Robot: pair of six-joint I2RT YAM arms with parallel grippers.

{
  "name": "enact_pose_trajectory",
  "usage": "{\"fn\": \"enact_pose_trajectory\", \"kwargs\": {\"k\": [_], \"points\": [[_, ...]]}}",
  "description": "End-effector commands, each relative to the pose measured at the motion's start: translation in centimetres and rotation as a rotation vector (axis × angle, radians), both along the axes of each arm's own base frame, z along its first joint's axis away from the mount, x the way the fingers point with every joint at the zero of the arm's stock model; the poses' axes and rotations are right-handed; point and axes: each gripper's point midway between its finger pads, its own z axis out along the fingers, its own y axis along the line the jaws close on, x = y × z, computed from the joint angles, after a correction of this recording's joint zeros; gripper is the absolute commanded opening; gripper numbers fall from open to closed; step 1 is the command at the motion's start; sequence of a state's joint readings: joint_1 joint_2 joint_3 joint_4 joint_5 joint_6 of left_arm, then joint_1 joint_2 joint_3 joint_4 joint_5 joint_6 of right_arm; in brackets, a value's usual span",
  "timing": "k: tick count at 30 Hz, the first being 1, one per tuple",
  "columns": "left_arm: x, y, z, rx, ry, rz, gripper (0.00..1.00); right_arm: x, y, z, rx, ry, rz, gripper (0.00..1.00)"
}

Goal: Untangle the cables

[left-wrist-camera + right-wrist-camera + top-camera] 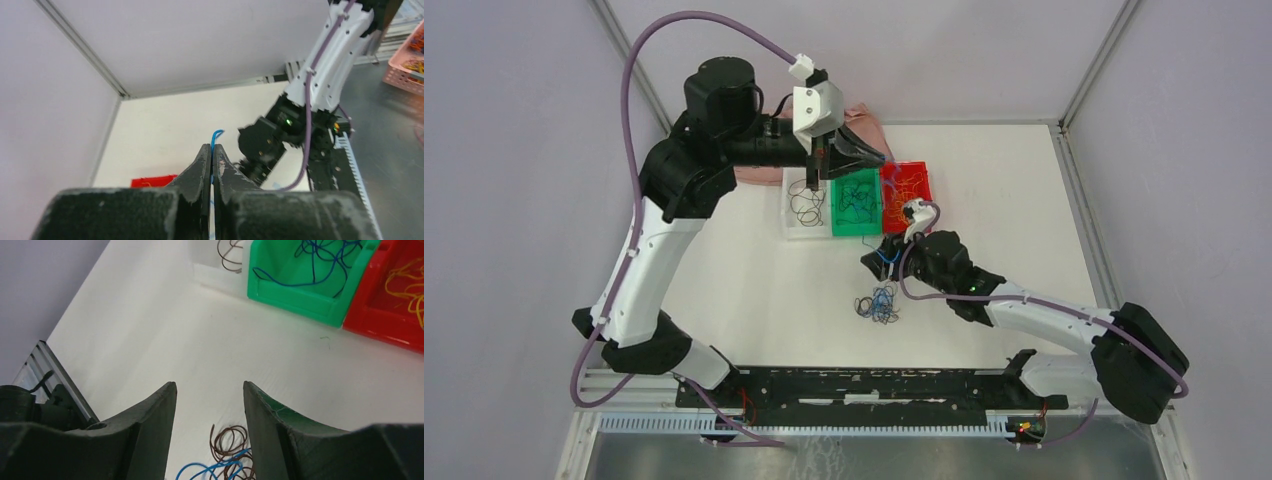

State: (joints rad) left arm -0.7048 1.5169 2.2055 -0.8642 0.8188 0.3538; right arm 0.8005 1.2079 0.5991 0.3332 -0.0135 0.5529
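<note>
At the far row of bins, your left gripper [212, 150] is pinched tight on one blue strand [216, 134], whose tip curls out past the fingertips. The top view puts that gripper over the seam between the red bin and the green bin [856, 231]. Blue wires lie in the green bin, dark brown in the white tray and yellow-orange in the red bin [922, 178], so green is the likely target. Shift toward the middle of the green bin before letting go, or the strand could land in with the yellow-orange ones. Drop low. A springy wire released from height can bounce over the wall. How much strand hangs below the fingers can't be told from these views, so check it's clear of the bin rim first.

Your right gripper [209, 390] hovers over the table with its jaws apart and nothing between them. The leftover tangle [227, 452] of blue and brown loops sits just below and ahead of it, near the arm bases and well apart from the bins. For the next pick, aim at one loop that sticks out at the edge of the tangle rather than its middle. Pinching the middle would likely lift several colours together.
</note>
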Motion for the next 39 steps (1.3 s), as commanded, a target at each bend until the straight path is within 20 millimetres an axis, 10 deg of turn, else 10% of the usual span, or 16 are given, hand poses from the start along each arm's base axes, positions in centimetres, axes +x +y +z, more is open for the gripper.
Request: {"fn": "enact_pose_trajectory", "kwargs": {"k": [1,7,12,29,39], "points": [[-0.6,1.5,7.9,-0.206,-0.201,0.075,0.03,0.5,-0.5,-1.8,-0.009,-0.009,-0.066,0.58],[1.9,4.0,13.6,-0.355,-0.385,0.302,0.03,0.5,-1.9,-5.0,-0.066,0.023,-0.122,0.58],[4.5,5.2,13.8,-0.334,-0.45,0.449,0.03,0.6,-2.4,-4.0,-0.084,0.009,-0.133,0.6],[13.1,3.4,-2.5,-0.014,-0.284,0.649,0.03,1.9,-4.5,6.9,-0.089,-0.123,-0.23,0.67],[21.2,4.1,-11.1,0.158,-0.131,0.796,0.03,3.5,-6.6,6.9,-0.201,-0.123,-0.351,0.65]]}}
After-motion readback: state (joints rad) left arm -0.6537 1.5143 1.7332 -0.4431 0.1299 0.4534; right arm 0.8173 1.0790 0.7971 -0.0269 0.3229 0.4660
